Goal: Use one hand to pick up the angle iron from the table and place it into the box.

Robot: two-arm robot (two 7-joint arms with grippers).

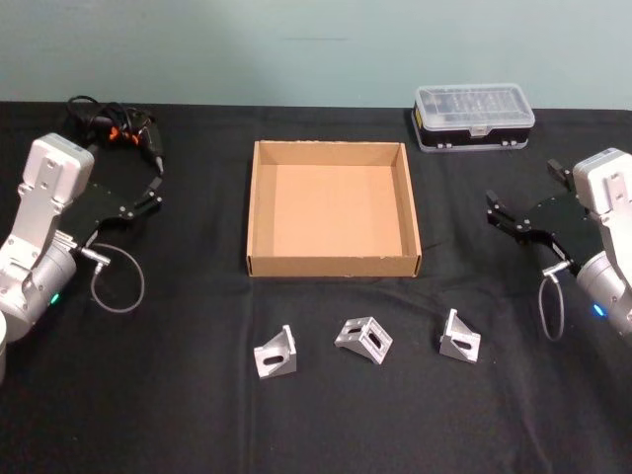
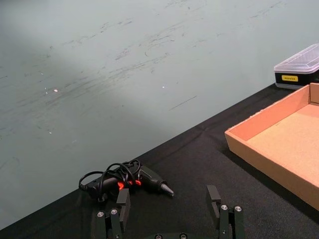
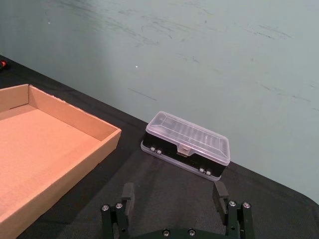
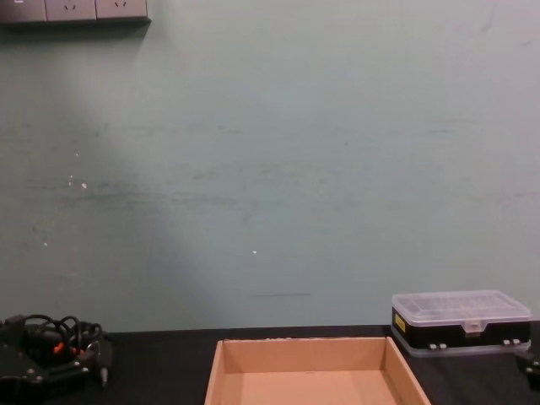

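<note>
**Holding clear of the work: both tools apart, angle irons on the bench**

1. Left tool (image 1: 156, 187): sits at 9 o'clock from the cardboard box (image 1: 333, 265), above the bench (image 1: 197, 415). Its fingers stand apart and grip nothing.
2. Right tool (image 1: 493, 213): sits at 3 o'clock from the box. Its fingers also stand apart with nothing between them.
3. Task items: three silver angle irons lie in a row on the bench, on the 6 o'clock side of the box and apart from its front wall. These are the left angle iron (image 1: 275, 353), the middle angle iron (image 1: 363, 339) and the right angle iron (image 1: 460, 337). None touches another, and neither tool touches any of them.
4. Box: open-topped, with a bare floor.
5. Other items: a black case with clear lid (image 1: 474, 116) lies at 2 o'clock from the box, near the wall. A black corded handpiece (image 1: 123, 128) lies at 10 o'clock, just beyond the left tool.
</note>
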